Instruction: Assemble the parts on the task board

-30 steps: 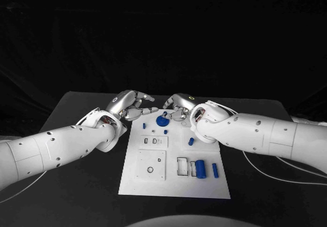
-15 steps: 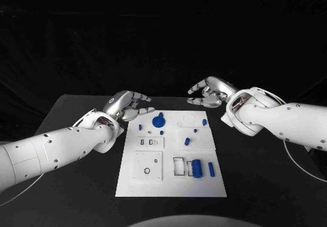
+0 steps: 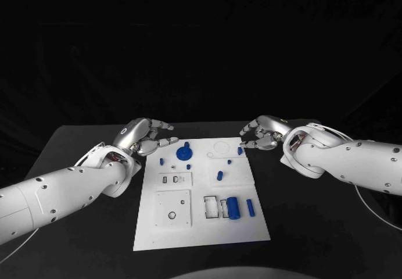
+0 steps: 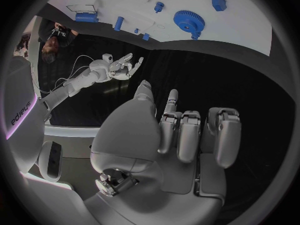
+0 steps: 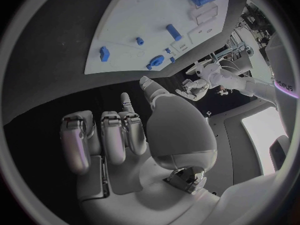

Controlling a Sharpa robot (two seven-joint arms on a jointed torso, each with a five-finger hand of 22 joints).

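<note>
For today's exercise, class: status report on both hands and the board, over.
Left robot hand empty, fingers curled, at the board's far left corner. Right robot hand empty, curled, at far right corner. Gear and parts lying on board. Nothing in the way.

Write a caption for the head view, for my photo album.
Two robot hands, left hand and right hand, hover at the far corners of a white task board bearing blue parts.

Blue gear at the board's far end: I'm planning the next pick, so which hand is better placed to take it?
Probably the left. The left hand hangs at the task board's far left corner, close beside the blue gear, holding nothing. The right hand sits off the far right corner, farther from it.
</note>
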